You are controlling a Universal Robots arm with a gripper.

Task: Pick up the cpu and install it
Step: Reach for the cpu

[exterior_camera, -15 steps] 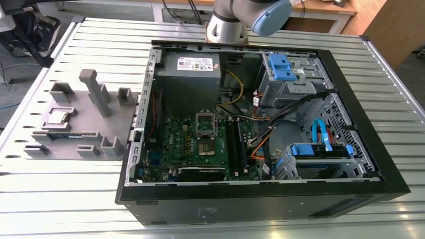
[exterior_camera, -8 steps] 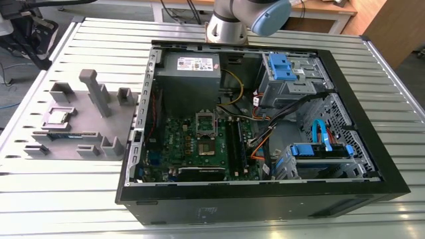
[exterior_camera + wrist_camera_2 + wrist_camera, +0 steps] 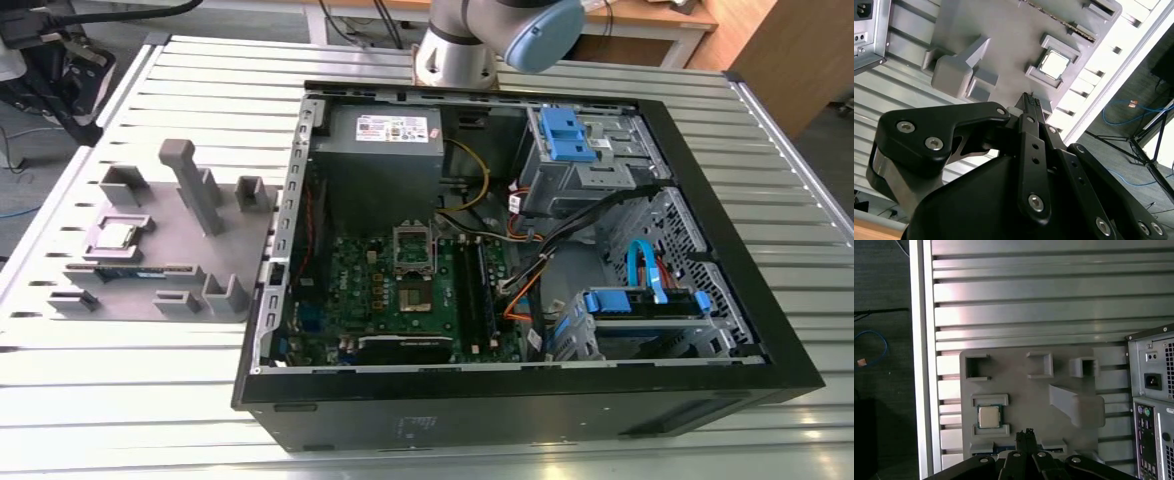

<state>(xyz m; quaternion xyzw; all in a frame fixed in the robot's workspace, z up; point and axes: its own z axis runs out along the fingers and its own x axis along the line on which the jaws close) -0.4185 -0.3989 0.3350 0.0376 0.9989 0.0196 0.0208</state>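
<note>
Claw (image 3: 1027, 434), narrow and holding nothing, hangs above the grey tray (image 3: 1019, 405) on the slatted worktop (image 3: 1029, 295), just aside of the cpu (image 3: 989, 416) lying in its square pocket; a clean pick probably means centring squarely over the chip.

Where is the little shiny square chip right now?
The cpu sits in a square pocket of the grey tray, on the exterior view's left, outside the open computer case and next to the green memory stick.
</note>
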